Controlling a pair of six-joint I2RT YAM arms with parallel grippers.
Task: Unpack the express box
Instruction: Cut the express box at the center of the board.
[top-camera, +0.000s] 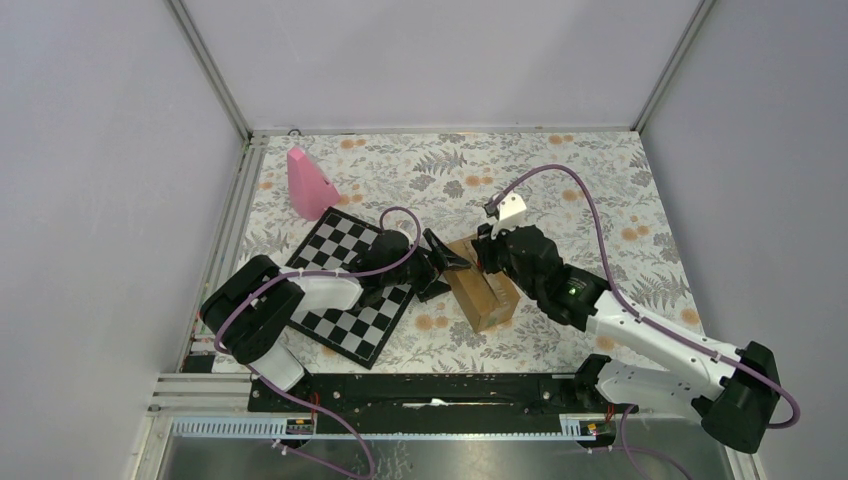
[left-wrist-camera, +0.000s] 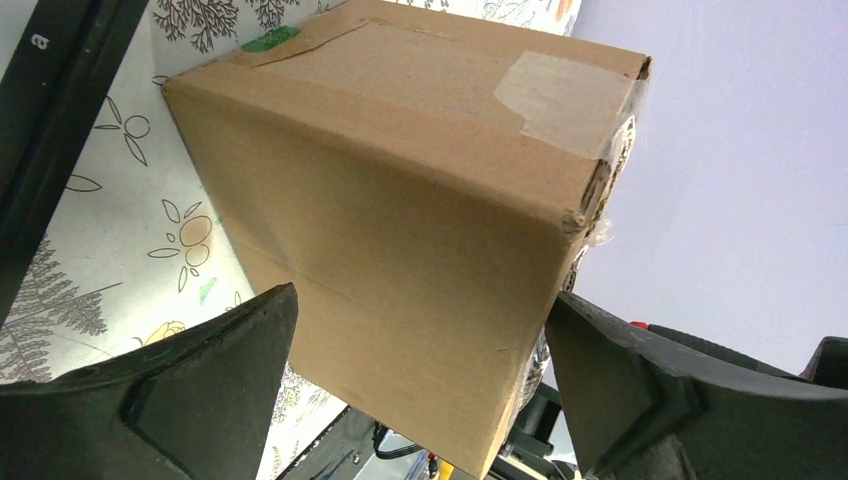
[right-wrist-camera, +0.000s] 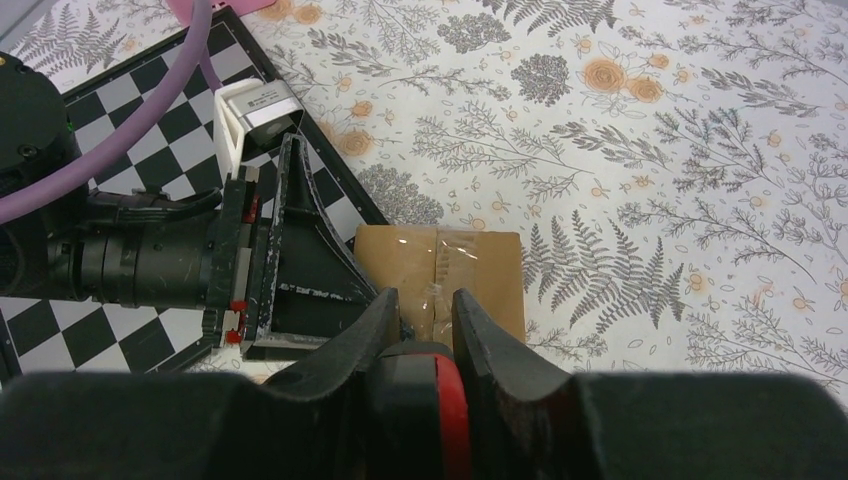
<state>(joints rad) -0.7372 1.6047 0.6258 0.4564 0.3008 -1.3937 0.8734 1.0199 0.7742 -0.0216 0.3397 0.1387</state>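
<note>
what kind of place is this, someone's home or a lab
Most likely a robot lab test cell: metal frame posts and blank grey walls enclose a floral-covered table, and the chessboard, pink cone and express box look like staged props.

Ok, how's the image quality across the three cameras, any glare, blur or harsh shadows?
Top external view: even, soft light, only faint shadows on the tablecloth. Left wrist view: express box sharp, mild sheen on its clear tape. Right wrist view: tablecloth crisp, right gripper close up and slightly soft.
</note>
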